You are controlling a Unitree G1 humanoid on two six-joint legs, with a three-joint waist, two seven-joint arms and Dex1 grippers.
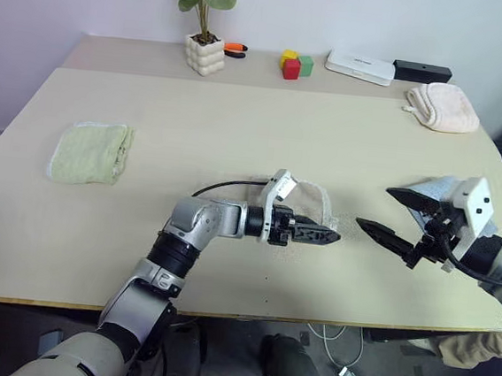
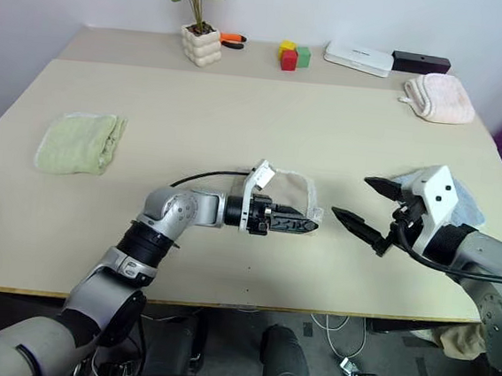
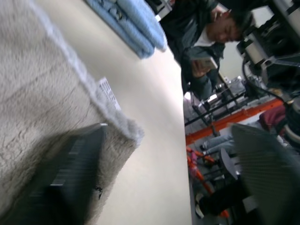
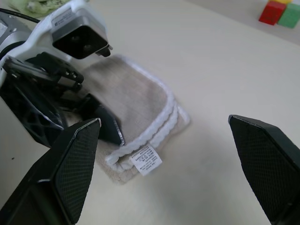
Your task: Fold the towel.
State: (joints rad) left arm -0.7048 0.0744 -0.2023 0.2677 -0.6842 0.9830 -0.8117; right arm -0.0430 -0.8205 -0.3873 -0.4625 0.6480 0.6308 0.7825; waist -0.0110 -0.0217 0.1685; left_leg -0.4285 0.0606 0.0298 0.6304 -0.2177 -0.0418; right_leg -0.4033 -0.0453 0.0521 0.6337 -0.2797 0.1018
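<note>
The beige towel [image 1: 314, 201] lies folded small at the table's middle front, its whitish corded edges stacked and a white label [image 4: 146, 160] at one corner. My left gripper [image 1: 326, 237] points to the right along the towel's near edge and is open. One of its fingers [image 3: 70, 178] rests on the cloth, the other is held up in the air above it, and nothing is gripped. My right gripper [image 1: 392, 216] hovers open just right of the towel, pointing at it, with its fingers [image 4: 70, 173] spread wide and nothing between them.
A light-blue folded towel [image 1: 436, 184] lies under my right hand. A light-green folded towel [image 1: 90, 151] sits at the left. At the back stand a potted plant [image 1: 203, 55], coloured blocks [image 1: 292, 65], a white box [image 1: 360, 67] and a pinkish towel [image 1: 444, 108]. A person [image 3: 211, 33] stands to the right of the table.
</note>
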